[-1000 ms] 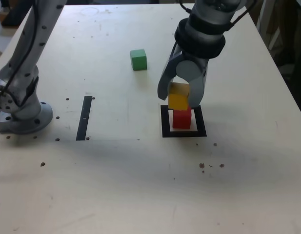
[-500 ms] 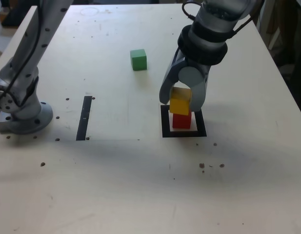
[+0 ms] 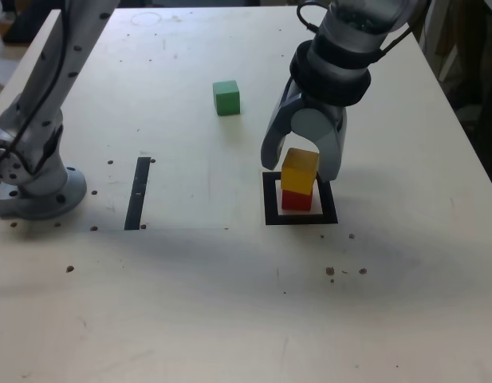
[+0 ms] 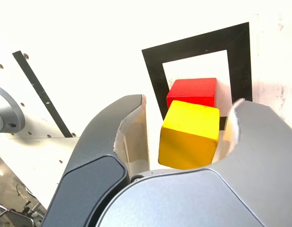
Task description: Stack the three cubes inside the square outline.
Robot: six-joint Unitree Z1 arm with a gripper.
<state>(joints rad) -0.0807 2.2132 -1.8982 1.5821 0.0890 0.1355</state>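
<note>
Inside the square outline (image 3: pixel 301 216), yellow cube (image 3: pixel 299 168) tops red cube (image 3: pixel 297 199); tool (image 3: pixel 303 163) apart.

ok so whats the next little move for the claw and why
Probably lift the claw straight up, clear of the stack. Its jaws stand apart on either side of the yellow cube, with a gap on one side in the wrist view, and that cube sits on the red cube inside the square outline. The green cube lies alone on the table, so it likely comes next.
</note>
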